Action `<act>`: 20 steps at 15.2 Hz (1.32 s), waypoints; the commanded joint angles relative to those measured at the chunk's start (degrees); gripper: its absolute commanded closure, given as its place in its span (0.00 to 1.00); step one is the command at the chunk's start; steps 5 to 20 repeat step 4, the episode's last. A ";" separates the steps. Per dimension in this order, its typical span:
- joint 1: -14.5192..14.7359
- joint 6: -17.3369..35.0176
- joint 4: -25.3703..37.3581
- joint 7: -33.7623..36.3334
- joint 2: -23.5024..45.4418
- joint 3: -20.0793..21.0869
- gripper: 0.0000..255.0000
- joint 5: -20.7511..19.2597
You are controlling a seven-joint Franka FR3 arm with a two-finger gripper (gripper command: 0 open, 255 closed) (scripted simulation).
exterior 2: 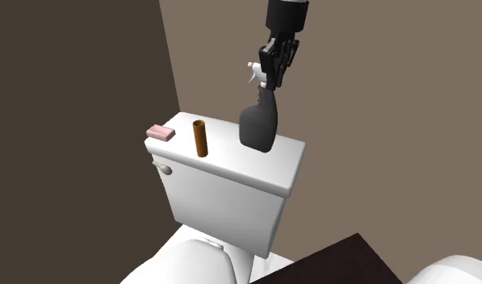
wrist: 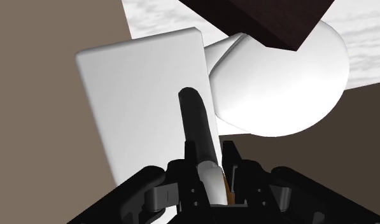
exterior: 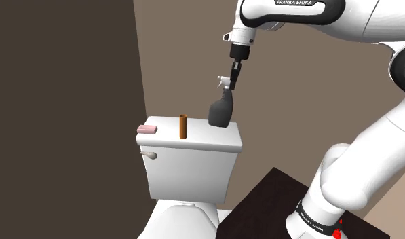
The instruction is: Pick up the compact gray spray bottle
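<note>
The spray bottle (exterior: 220, 112) has a dark grey body and a white trigger head. It hangs slightly tilted over the right end of the white toilet tank lid (exterior: 194, 140). My black gripper (exterior: 233, 80) comes down from above and is shut on the bottle's neck just under the trigger. In the second exterior view the gripper (exterior 2: 271, 74) clasps the bottle (exterior 2: 259, 125), whose base is at or barely above the lid (exterior 2: 231, 161); I cannot tell if they touch. In the wrist view the bottle (wrist: 198, 121) runs out from between the fingers of the gripper (wrist: 211, 170) toward the lid (wrist: 137, 95).
A brown upright cylinder (exterior: 183, 127) stands mid-lid and a pink bar (exterior: 147, 129) lies at the lid's left end. The flush handle (exterior: 150, 155) is on the tank's front. The toilet bowl (exterior: 184, 221) lies below. The dark stand (exterior: 262, 204) is at lower right, with walls close behind the tank.
</note>
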 commanded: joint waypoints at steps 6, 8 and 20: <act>0.06 -2.57 3.20 0.13 0.64 0.00 1.00 0.10; 0.06 -2.57 3.20 0.13 0.64 0.00 1.00 0.10; 0.06 -2.57 3.20 0.13 0.64 0.00 1.00 0.10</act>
